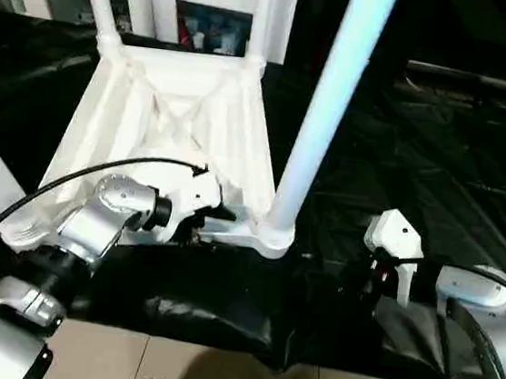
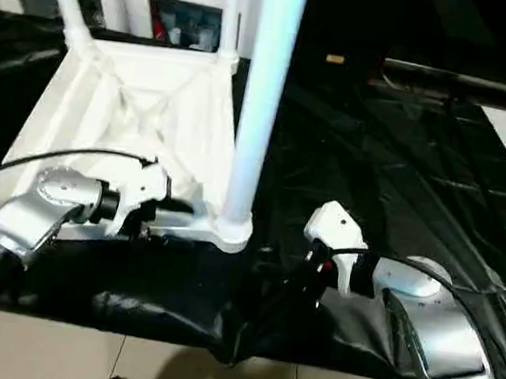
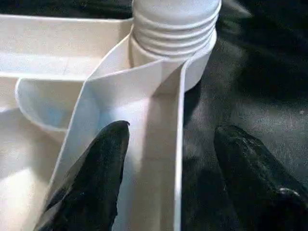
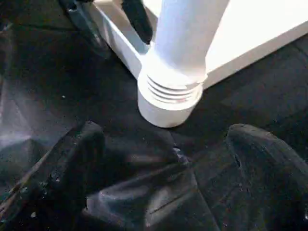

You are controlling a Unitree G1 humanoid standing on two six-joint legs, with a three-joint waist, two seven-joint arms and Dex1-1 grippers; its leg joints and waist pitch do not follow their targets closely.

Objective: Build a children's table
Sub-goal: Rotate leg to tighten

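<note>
A: Lying upside down on the black sheet [image 1: 403, 152], the table top [image 1: 164, 129], legs up; nearest leg [image 1: 322, 106] in its corner socket [image 2: 228, 228].
B: Grippers?
A: Left gripper [image 3: 168, 183] fingers straddle the top's edge rib, not clamped. Right gripper [image 4: 163, 178] wide, empty, near the socket.

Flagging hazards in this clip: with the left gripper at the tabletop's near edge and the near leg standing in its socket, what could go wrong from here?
1. The left gripper straddles the tabletop rim; one finger sits inside the ribs and could wedge or tilt the top.
2. The near leg shows thread ridges above its socket, so it may not be fully seated and could lean.
3. The open right gripper hangs over the wrinkled black sheet and could snag it.
</note>
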